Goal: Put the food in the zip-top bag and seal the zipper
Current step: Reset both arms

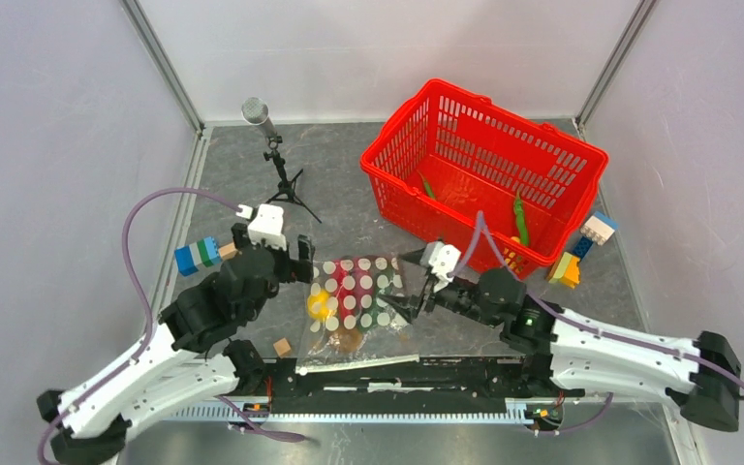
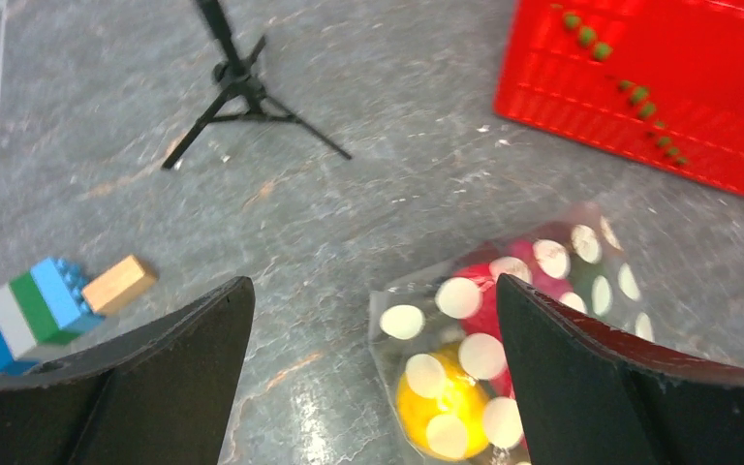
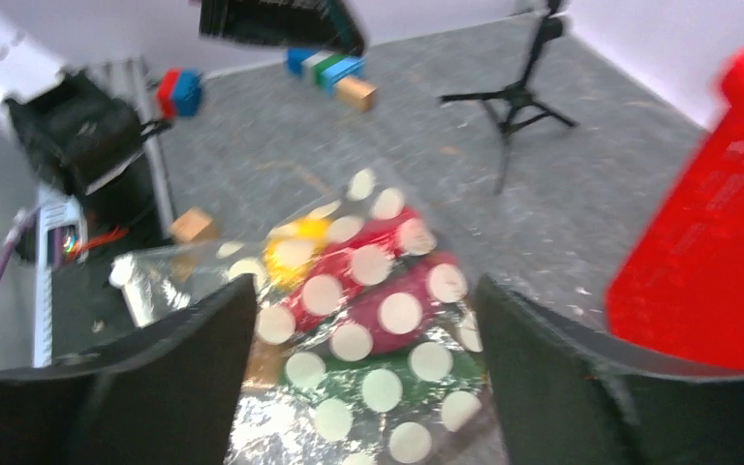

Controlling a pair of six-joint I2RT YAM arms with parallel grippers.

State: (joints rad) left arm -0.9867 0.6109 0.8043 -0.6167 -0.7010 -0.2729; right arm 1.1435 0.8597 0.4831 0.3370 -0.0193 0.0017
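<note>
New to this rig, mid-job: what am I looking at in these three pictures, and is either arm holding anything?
Two robot arms are bolted at the table's near edge. The wide picture looks down from above and behind them; the other two come from wrist cameras, so the black shapes at the bottom are each arm's own fingers. The left gripper and right gripper are both open, holding nothing, on either side of the dotted zip-top bag, which holds coloured toy food. Its white zipper lies nearest the bases. Two green pods lie in the red basket. Toy blocks and a microphone stand sit nearby.
</note>
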